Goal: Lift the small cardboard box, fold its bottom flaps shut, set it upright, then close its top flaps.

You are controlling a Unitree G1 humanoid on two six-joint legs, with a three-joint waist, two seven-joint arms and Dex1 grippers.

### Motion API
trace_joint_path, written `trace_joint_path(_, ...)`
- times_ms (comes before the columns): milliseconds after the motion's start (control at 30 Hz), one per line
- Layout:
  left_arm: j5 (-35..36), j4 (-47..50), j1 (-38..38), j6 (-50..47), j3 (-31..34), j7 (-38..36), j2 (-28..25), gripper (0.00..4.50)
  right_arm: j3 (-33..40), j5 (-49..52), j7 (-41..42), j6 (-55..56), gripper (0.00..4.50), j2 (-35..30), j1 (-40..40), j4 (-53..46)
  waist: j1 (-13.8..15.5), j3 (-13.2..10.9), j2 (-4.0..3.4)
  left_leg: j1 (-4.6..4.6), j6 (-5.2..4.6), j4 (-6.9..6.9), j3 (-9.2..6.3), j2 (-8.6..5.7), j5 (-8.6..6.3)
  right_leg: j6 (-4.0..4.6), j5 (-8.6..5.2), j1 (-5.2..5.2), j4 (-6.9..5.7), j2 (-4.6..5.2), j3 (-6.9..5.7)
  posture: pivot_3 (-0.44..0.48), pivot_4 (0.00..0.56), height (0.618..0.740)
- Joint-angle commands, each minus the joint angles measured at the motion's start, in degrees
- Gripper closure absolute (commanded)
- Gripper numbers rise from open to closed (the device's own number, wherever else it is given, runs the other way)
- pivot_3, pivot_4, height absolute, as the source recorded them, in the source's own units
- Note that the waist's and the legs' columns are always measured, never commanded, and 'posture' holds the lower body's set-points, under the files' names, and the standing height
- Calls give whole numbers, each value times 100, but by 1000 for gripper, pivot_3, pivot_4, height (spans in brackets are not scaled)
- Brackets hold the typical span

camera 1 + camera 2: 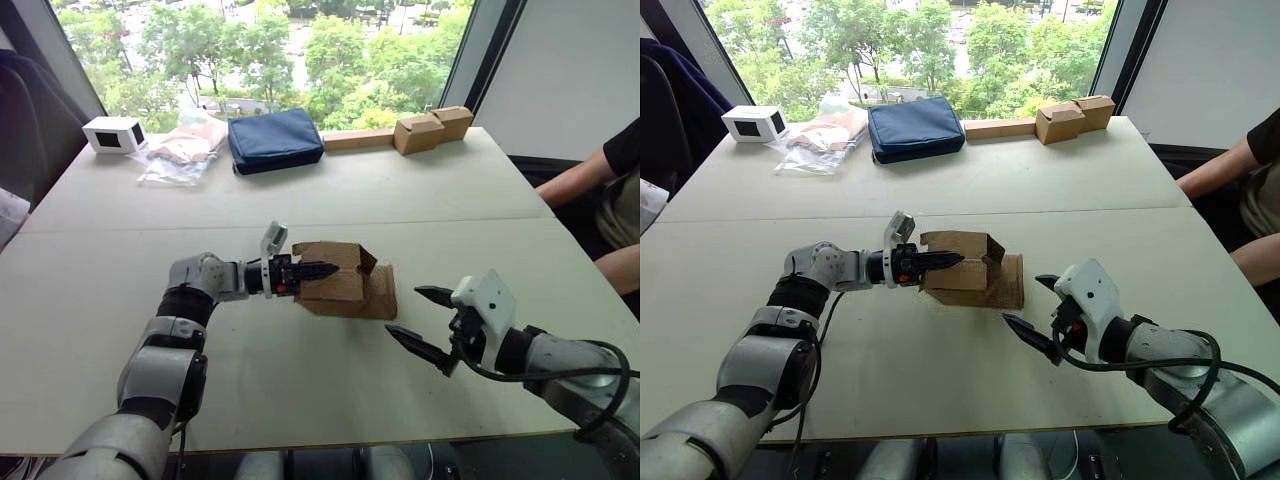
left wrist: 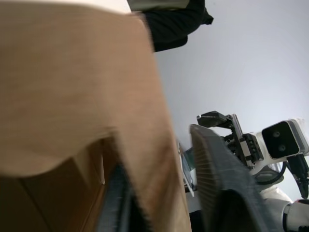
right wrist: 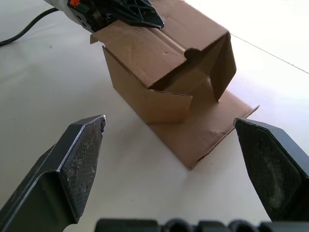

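The small cardboard box (image 1: 342, 283) lies on its side in the middle of the white table (image 1: 300, 390), its open end facing right. One flap (image 3: 207, 125) lies flat on the table and another flap (image 3: 224, 58) stands up. My left gripper (image 1: 315, 270) reaches in from the left and is shut on the box's upper panel (image 2: 63, 87), with one finger (image 2: 222, 183) on the outside and the other inside. My right gripper (image 1: 415, 315) hovers open to the right of the box and nearer me, holding nothing, its fingers (image 3: 82, 159) spread wide toward the open end.
Along the far edge of the table sit a small white box (image 1: 113, 133), a clear plastic bag (image 1: 185, 150), a navy pouch (image 1: 275, 140) and two joined tan boxes with a flat strip (image 1: 430, 128). A person's arm (image 1: 585, 180) is at the right.
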State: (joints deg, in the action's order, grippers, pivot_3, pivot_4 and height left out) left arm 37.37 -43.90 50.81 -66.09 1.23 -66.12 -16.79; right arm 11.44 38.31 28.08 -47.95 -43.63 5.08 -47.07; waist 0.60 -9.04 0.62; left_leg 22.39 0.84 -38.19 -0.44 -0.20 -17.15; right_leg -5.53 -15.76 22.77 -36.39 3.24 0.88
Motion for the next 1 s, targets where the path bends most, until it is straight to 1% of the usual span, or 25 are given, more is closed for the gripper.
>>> trace_joint_path(33,28,78,164,-91,120,-127,-74,4484,6,-32,-24,120,0,43,-13,-165,0,0,0,0,0,0,0,0,0,0,0,0,0,0,0,0,150,740)
trace_joint_path(167,66,324,121,-6,210,-160,-177,4484,85,133,-65,155,0,181,-112,-69,-1,0,0,0,0,0,0,1,0,0,0,0,0,-1,0,0,150,740)
trace_joint_path(267,44,811,57,368,275,-198,-345,4484,460,658,-328,98,0,562,-422,61,-7,0,0,0,0,0,0,3,0,0,0,1,-2,-1,0,0,150,740)
trace_joint_path(333,91,1265,71,603,378,-197,-475,4484,772,1072,-708,140,0,906,-827,235,-16,0,0,0,1,0,0,5,0,0,0,3,-5,0,2,0,150,740)
trace_joint_path(400,259,1690,199,717,687,19,-532,4500,1033,1485,-1066,237,545,1219,-1323,486,-19,0,0,0,1,0,0,6,1,0,0,6,-8,3,4,0,150,740)
trace_joint_path(433,446,1877,307,660,962,249,-496,4500,1069,1514,-1183,268,769,1301,-1541,610,-16,0,0,1,3,0,0,7,1,0,0,8,-10,6,7,0,150,740)
trace_joint_path(500,825,2401,448,483,1437,722,-424,4500,1050,1531,-1430,393,1433,1537,-1995,881,5,-1,1,2,4,0,-1,6,2,0,0,12,-16,18,6,0,150,740)
trace_joint_path(533,940,2667,445,421,1543,883,-408,4500,1046,1592,-1553,447,1907,1650,-2187,984,7,-1,1,3,4,0,-1,5,2,0,0,12,-17,21,5,0,150,740)
trace_joint_path(633,1256,3567,357,220,1688,1267,-465,4500,1109,1940,-1949,650,3060,2047,-2965,1383,-22,0,0,2,4,1,2,0,2,0,0,16,-27,26,9,0,150,740)
trace_joint_path(667,1325,3841,315,204,1707,1349,-540,4500,1081,2020,-2017,697,3478,2136,-3256,1535,-34,0,0,2,5,0,4,-4,2,0,0,22,-39,30,12,0,150,740)
trace_joint_path(700,1361,4081,268,199,1696,1398,-635,4500,1042,2100,-2042,719,3792,2197,-3513,1680,-52,0,0,2,6,-2,7,-6,3,0,0,27,-57,32,15,0,150,740)
trace_joint_path(733,1378,4261,222,201,1661,1420,-722,4500,1002,2146,-2053,723,4274,2226,-3703,1791,-63,0,0,3,9,-2,11,-8,5,0,0,34,-61,32,21,0,150,740)
trace_joint_path(767,1386,4406,173,226,1626,1435,-797,4500,951,2165,-2048,720,4475,2238,-3857,1887,-108,0,0,3,11,-2,11,-8,6,0,0,37,-63,32,20,0,150,740)
trace_joint_path(867,1490,4768,36,226,1567,1453,-1009,4500,765,2179,-1963,646,4475,2187,-4273,2191,-135,0,0,2,15,2,8,-4,9,2,-1,40,-68,25,20,0,150,740)
trace_joint_path(1000,1657,4991,-61,208,1556,1481,-1174,4500,452,2156,-1495,485,4475,1928,-4506,2363,-136,-1,-1,3,15,3,10,-4,9,3,-1,43,-68,23,20,0,150,740)
